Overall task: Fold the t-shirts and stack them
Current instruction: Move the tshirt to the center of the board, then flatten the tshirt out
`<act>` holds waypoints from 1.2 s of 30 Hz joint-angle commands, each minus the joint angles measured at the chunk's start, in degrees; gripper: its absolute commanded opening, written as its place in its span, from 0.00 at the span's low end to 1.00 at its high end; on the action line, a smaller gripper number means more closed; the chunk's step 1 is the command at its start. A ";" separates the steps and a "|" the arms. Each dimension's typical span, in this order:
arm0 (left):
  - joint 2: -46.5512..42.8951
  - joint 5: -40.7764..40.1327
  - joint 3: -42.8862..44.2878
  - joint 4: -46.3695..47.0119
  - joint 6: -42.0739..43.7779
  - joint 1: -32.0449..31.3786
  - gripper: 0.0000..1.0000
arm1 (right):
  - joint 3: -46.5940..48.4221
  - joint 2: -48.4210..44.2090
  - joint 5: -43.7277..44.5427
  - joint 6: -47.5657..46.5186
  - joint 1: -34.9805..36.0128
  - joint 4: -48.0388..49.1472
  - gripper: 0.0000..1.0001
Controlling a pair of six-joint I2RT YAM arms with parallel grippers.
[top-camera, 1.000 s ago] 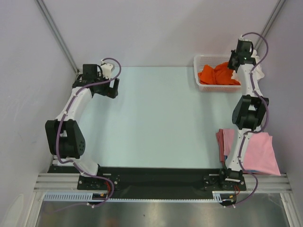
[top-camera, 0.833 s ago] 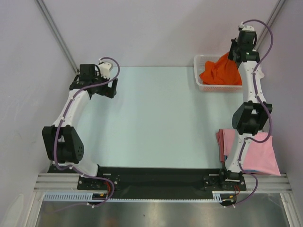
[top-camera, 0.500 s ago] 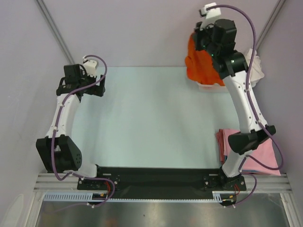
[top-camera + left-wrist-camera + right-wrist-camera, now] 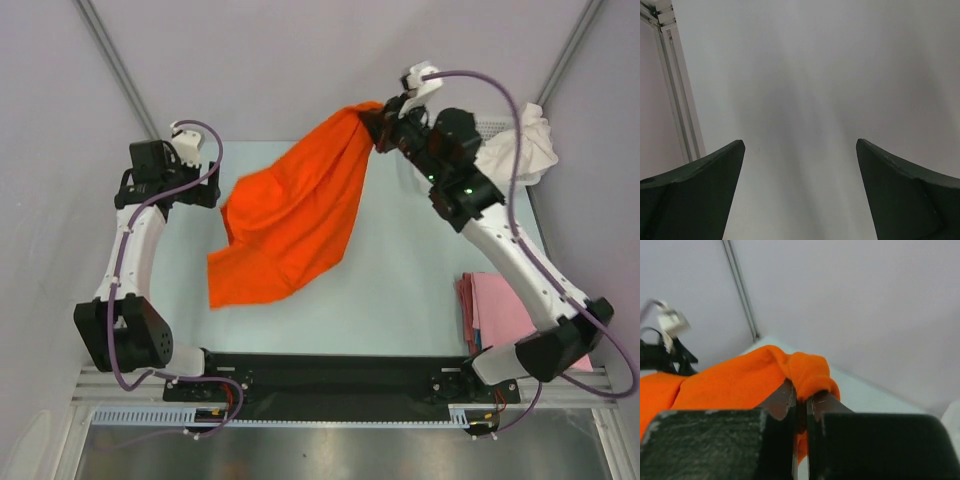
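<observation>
My right gripper (image 4: 375,128) is shut on a bunched edge of the bright orange t-shirt (image 4: 290,215), held high over the back of the table. The shirt streams down and to the left, spread out in the air. In the right wrist view the orange cloth (image 4: 740,380) is pinched between my fingers (image 4: 785,396). My left gripper (image 4: 205,190) is open and empty at the back left; its wrist view shows a bare grey surface and a frame post. A white t-shirt (image 4: 520,145) hangs at the basket, back right. Folded pale pink t-shirts (image 4: 500,305) lie at the front right.
The white lattice basket (image 4: 490,125) stands at the back right, mostly hidden behind my right arm. An aluminium frame post (image 4: 115,70) runs along the left wall. The grey walls close in on both sides.
My right gripper lifted the orange t-shirt out of the basket and swung it left over the table, where it unfurled. My left arm drew back toward the left wall.
</observation>
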 commanded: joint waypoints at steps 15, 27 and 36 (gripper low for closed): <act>-1.99 5.07 -15.98 1.71 9.63 -9.65 0.90 | -4.87 24.29 11.06 7.45 -8.73 -17.62 0.75; 13.29 3.83 -14.33 9.09 1.91 -24.88 0.86 | -47.41 -8.23 14.15 10.87 16.82 -12.28 0.76; 21.74 4.10 -13.09 6.98 0.77 -30.87 0.66 | -53.85 -5.80 10.28 7.71 34.60 -2.86 0.74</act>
